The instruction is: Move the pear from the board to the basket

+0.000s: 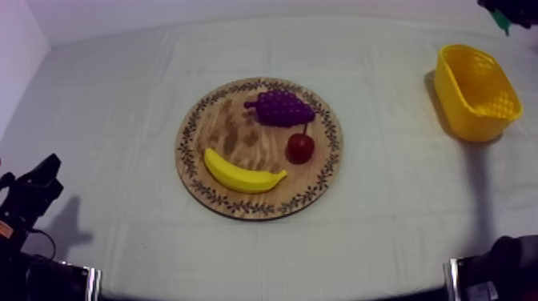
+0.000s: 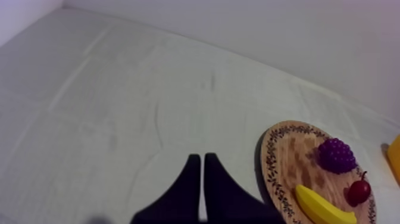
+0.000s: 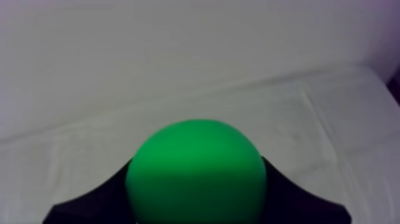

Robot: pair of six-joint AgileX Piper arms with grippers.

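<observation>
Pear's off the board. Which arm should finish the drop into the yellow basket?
Right. The right gripper is shut on the pear, near the yellow basket. The left gripper lies shut on nothing, across the wooden board from the basket.

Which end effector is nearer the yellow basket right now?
Right. The right end effector, shut on the pear, hangs just beyond the yellow basket; the left end effector rests across the table, past the wooden board.

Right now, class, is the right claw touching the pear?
Touching. In the right wrist view the right claw is closed round the green pear, black fingers against both its sides.
</observation>
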